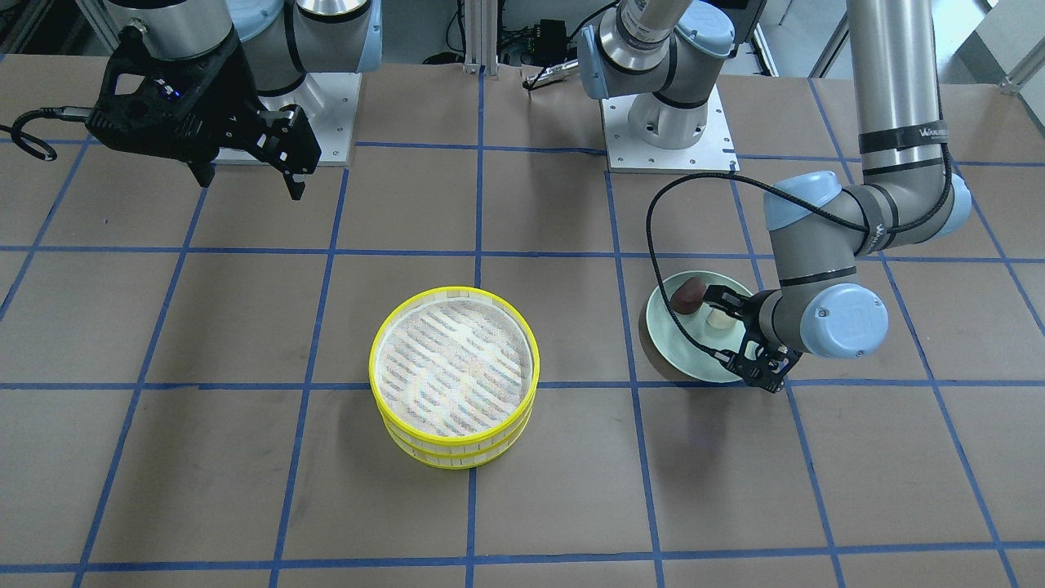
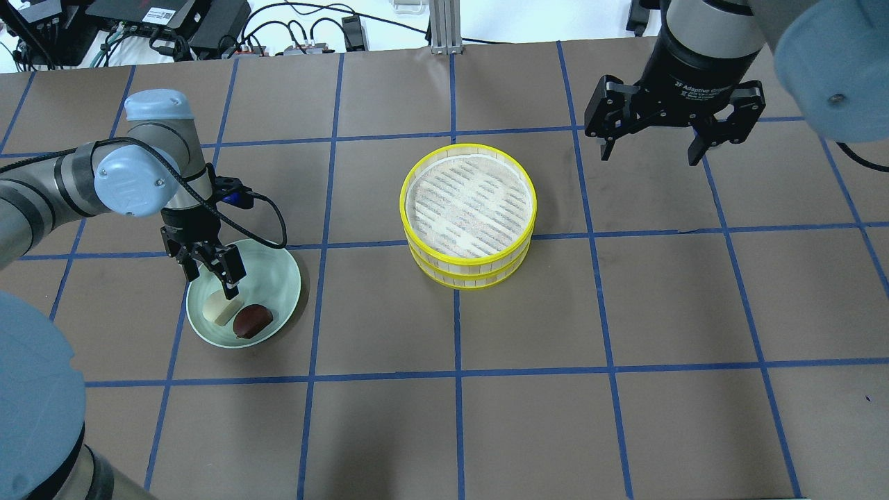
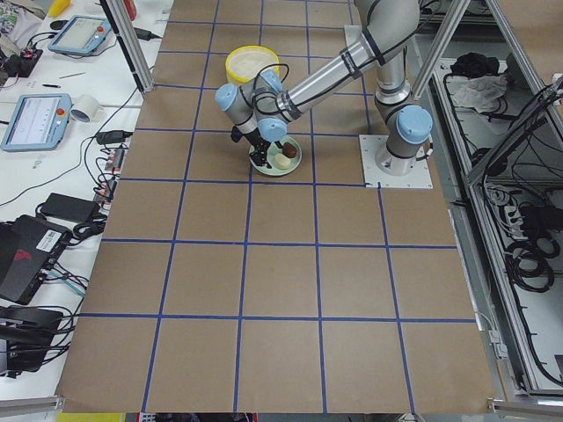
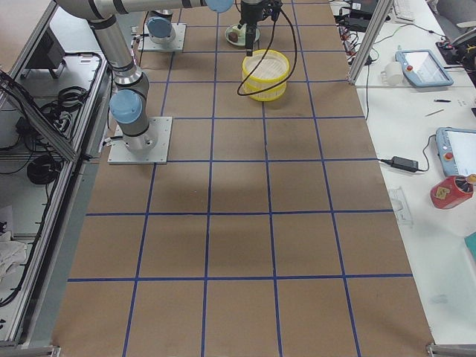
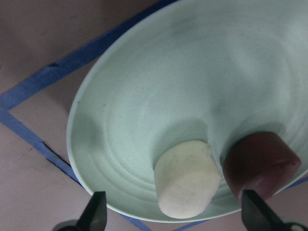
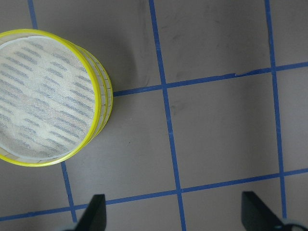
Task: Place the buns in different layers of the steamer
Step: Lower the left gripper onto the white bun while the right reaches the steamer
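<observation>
Cream bun [image 2: 223,309] lies under my left gripper [image 2: 223,278], jaws spread over the plate [image 2: 278,278], first pick pending: I descend, clamp, carry to steamer [image 2: 467,146] (right gripper [image 2: 649,158] hangs open too).

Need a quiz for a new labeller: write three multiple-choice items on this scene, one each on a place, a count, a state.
1. How many layers has the steamer stacked? A) one B) two C) three
2. Where do the cream bun and the brown bun lie? A) in the steamer B) on the bare table C) on the green plate
3. How is the left hand? A) shut on the brown bun B) open over the cream bun C) open over the steamer
1 B: two yellow-rimmed rings, one on the other. 2 C: both lie side by side on the green plate. 3 B: fingertips apart, cream bun below between them.
</observation>
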You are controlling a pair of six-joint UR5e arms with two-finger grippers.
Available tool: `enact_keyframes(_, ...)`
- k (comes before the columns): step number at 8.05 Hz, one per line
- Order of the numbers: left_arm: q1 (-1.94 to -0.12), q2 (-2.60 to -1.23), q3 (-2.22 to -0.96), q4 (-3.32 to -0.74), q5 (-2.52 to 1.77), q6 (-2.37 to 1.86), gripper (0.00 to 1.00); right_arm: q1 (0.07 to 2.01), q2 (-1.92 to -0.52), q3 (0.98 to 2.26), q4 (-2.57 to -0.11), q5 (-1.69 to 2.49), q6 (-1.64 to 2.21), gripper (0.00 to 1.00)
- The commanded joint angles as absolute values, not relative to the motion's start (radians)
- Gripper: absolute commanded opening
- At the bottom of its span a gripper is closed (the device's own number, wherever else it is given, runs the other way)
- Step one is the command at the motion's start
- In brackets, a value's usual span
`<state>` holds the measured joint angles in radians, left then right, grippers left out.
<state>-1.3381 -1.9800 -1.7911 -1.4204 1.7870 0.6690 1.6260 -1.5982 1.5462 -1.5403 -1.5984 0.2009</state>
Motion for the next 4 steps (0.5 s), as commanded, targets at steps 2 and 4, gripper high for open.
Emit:
enact_keyframes(2,-1.338,-1.997,-1.795,-1.408,1.784,0.667,0.92,1.626,-1.598,1.546,-1.542,-1.598,0.201,1.0)
enact_keyframes(4,-1.338,-2.003,-1.795,-1.407,1.778,0.666,0.87,1.626,-1.597,1.546,-1.542,-1.598,0.201,1.0)
